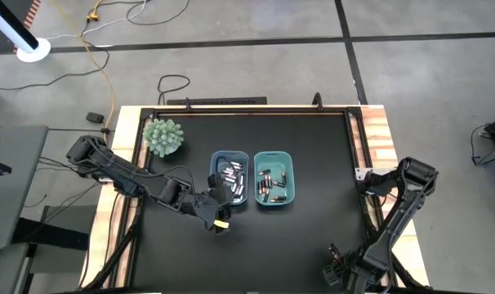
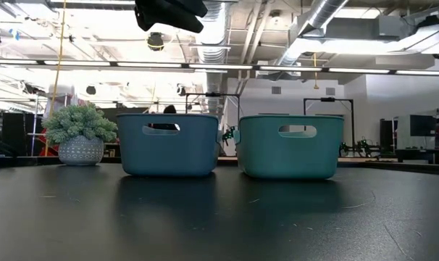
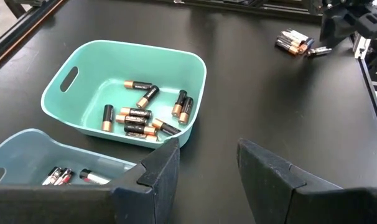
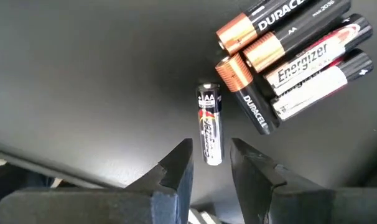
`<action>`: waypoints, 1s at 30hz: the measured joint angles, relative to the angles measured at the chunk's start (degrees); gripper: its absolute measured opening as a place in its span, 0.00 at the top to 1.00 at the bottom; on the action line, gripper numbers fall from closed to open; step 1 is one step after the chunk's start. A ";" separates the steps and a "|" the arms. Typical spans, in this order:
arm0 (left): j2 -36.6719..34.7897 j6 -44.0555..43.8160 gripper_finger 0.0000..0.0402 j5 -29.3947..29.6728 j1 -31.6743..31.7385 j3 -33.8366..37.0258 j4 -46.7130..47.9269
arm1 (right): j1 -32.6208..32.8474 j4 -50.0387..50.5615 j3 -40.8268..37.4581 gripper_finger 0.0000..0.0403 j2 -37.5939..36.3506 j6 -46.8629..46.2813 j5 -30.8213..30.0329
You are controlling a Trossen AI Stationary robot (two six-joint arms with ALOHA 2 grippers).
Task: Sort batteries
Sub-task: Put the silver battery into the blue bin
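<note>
Two bins stand side by side mid-table: a blue bin (image 1: 229,155) holding silvery batteries (image 3: 64,176) and a teal bin (image 1: 274,155) holding copper-ended batteries (image 3: 139,116). My left gripper (image 3: 207,168) hangs open above the blue bin's near corner, with nothing between its fingers. Near the table's near right corner lies a small heap of batteries (image 4: 294,56), and a single silver-and-black battery (image 4: 208,127) lies flat beside it. My right gripper (image 4: 211,152) points down, open, one fingertip on either side of that battery's near end without touching it.
A small potted plant (image 1: 163,136) stands at the far left of the black tabletop (image 1: 313,237). Wooden rails (image 1: 378,139) border the table's sides. The stretch between the bins and the loose heap (image 3: 294,43) is bare.
</note>
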State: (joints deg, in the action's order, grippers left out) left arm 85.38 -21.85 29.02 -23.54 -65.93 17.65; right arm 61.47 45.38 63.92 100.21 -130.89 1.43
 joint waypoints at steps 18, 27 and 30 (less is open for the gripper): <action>0.00 1.07 0.61 0.04 -0.02 0.00 -0.04 | -0.99 -2.64 0.15 0.73 5.59 0.24 0.70; 0.00 3.58 0.61 0.04 -0.02 0.00 0.51 | -1.11 -2.67 0.09 0.86 5.67 0.46 0.61; 0.00 7.01 0.61 0.09 -0.02 0.02 1.20 | -1.11 -2.68 0.09 0.87 5.70 0.56 0.41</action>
State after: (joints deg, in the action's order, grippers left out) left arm 85.38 -14.83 29.10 -23.55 -65.91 18.85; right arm 60.36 42.70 64.01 105.91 -130.33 1.84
